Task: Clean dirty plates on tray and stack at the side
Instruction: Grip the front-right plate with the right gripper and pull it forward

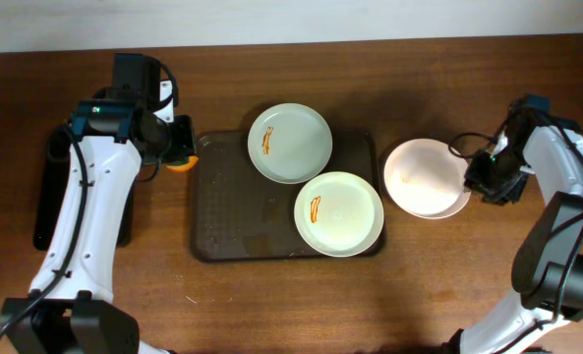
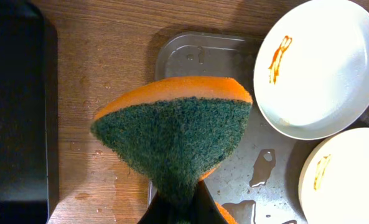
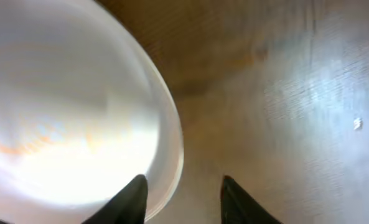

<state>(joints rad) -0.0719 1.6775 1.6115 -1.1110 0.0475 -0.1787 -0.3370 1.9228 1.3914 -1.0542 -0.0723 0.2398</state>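
Note:
The dark brown tray (image 1: 222, 211) holds two pale plates. The far one (image 1: 289, 143) and the near right one (image 1: 338, 213) each carry an orange-red smear. Both show in the left wrist view, the far plate (image 2: 324, 68) and the near one (image 2: 349, 180), on the wet tray (image 2: 190, 59). A third, cream-white plate (image 1: 426, 177) sits on the table right of the tray, with a faint orange smear. My left gripper (image 1: 173, 147) is shut on an orange and green sponge (image 2: 172, 124) above the tray's far left corner. My right gripper (image 1: 488, 177) is open at the third plate's right rim (image 3: 66, 112).
A narrow black tray (image 1: 50, 197) lies along the table's left side, beside my left arm; it also shows in the left wrist view (image 2: 13, 106). Water puddles (image 2: 262, 168) sit on the brown tray. Bare wood table (image 3: 296, 93) lies right of the third plate.

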